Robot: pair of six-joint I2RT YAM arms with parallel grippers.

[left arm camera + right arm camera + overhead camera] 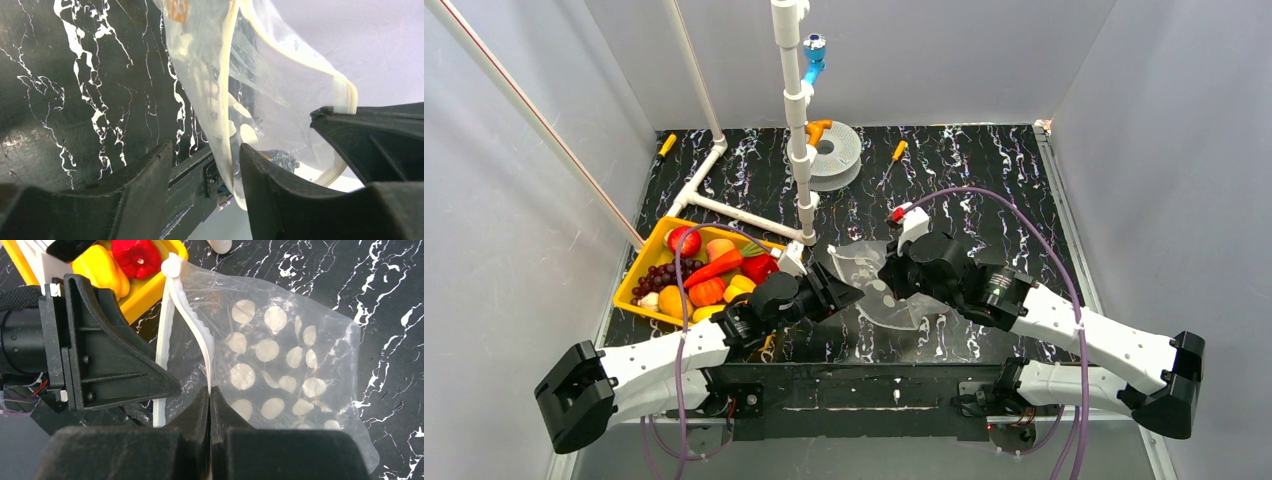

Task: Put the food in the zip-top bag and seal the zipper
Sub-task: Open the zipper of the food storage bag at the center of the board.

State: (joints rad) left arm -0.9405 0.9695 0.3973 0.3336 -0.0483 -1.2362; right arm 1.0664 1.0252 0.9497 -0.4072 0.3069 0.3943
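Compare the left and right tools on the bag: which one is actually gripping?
The right tool is shut; the left tool is open. The right tool pinches the zipper; the left tool only straddles a zipper lip, not clamped. Both are at the mouth of the zip-top bag.

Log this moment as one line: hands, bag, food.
left hand open around zipper lip | right hand shut on zipper | zip-top bag unsealed, no food inside | food in yellow tray
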